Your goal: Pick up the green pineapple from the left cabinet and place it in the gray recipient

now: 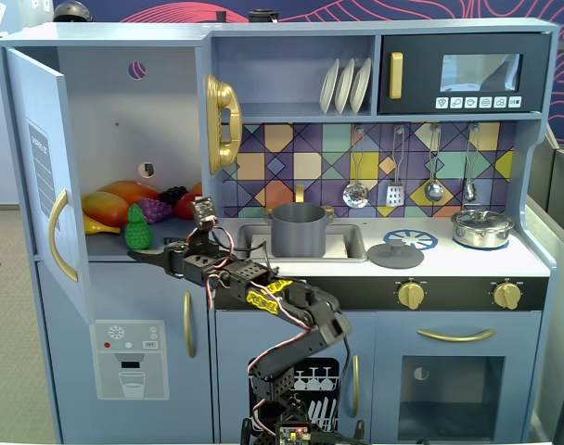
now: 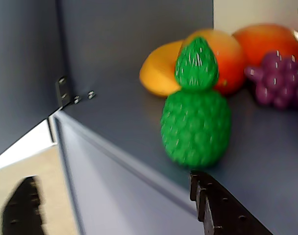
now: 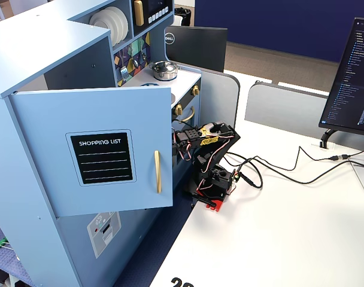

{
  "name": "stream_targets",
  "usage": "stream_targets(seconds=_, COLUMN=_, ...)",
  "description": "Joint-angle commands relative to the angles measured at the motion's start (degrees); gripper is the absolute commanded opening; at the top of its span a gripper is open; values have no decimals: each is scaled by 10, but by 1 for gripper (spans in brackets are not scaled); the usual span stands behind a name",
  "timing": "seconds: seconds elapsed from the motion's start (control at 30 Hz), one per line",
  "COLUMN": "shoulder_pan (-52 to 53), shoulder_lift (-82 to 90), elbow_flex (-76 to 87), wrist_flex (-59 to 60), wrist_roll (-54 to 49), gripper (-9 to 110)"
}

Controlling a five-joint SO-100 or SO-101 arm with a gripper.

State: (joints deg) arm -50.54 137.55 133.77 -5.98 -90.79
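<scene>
The green pineapple (image 1: 138,227) stands upright at the front edge of the shelf in the open left cabinet (image 1: 106,102). In the wrist view the pineapple (image 2: 195,122) is close ahead, just beyond the tip of the right finger (image 2: 215,205). My gripper (image 1: 145,252) is open and empty at the shelf's front edge, just below the pineapple. In the wrist view the gripper (image 2: 111,176) has its jaws wide apart. The gray recipient (image 1: 299,230) sits in the sink to the right. In a fixed view the open cabinet door (image 3: 92,149) hides the gripper and the fruit.
An orange-yellow mango (image 2: 215,54), other orange fruit and purple grapes (image 2: 281,81) lie behind the pineapple. The cabinet door (image 1: 41,185) is swung open to the left. A shiny lidded pot (image 1: 481,227) and a gray lid (image 1: 395,254) sit on the counter.
</scene>
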Motion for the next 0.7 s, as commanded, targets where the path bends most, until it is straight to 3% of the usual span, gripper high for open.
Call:
stream_targets(seconds=0.0, shoulder_pan=17, shoulder_lift=-42, elbow_flex=-66, wrist_flex=-39, wrist_roll=-14, gripper=38)
stream_targets(seconds=0.67, shoulder_pan=63, shoulder_lift=-214, elbow_flex=-161, wrist_flex=-115, wrist_roll=-30, gripper=40)
